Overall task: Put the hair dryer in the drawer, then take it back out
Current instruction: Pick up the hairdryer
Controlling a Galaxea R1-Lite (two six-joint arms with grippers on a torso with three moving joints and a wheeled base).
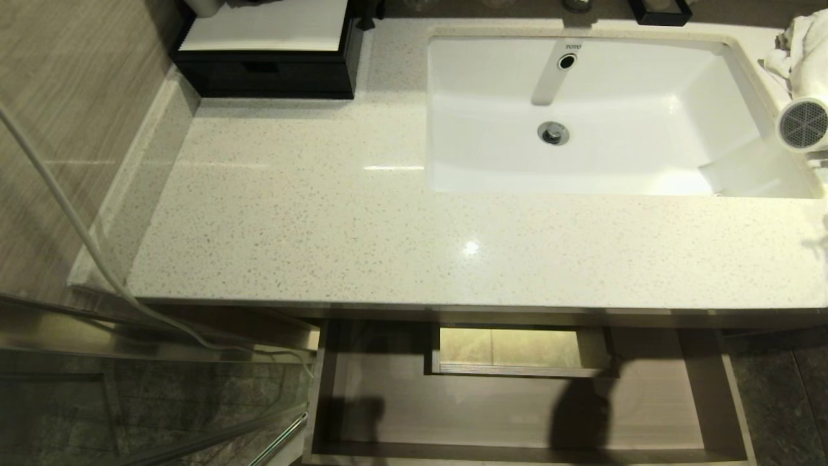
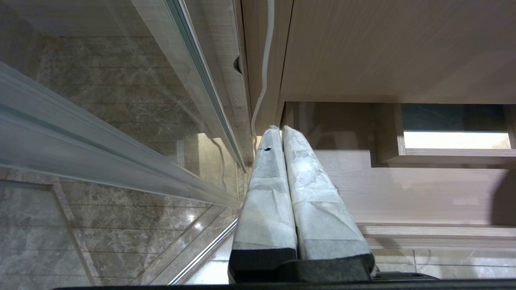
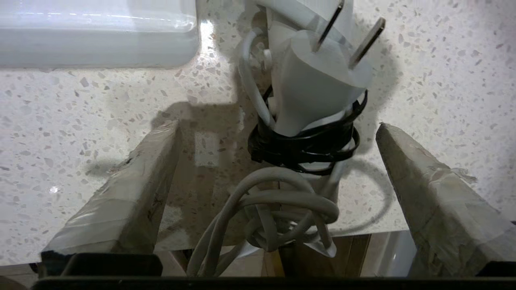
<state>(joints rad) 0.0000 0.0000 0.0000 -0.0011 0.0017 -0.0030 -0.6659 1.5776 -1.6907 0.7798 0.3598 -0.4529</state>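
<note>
right gripper (image 3: 278, 133) open around bundled cord (image 3: 274, 209), plug (image 3: 318, 80); left gripper (image 2: 282, 133) closed beside drawer (image 2: 403, 201).

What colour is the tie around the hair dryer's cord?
Black tie, clearest in the right wrist view.

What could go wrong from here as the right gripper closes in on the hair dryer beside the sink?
1. The open right gripper straddles the bundled cord and plug, so it may close on loose loops, not the body.
2. The hair dryer lies right at the sink rim; a nudge could tip it into the basin.
3. The drawer has a boxed cutout that a dangling cord might snag on.
</note>
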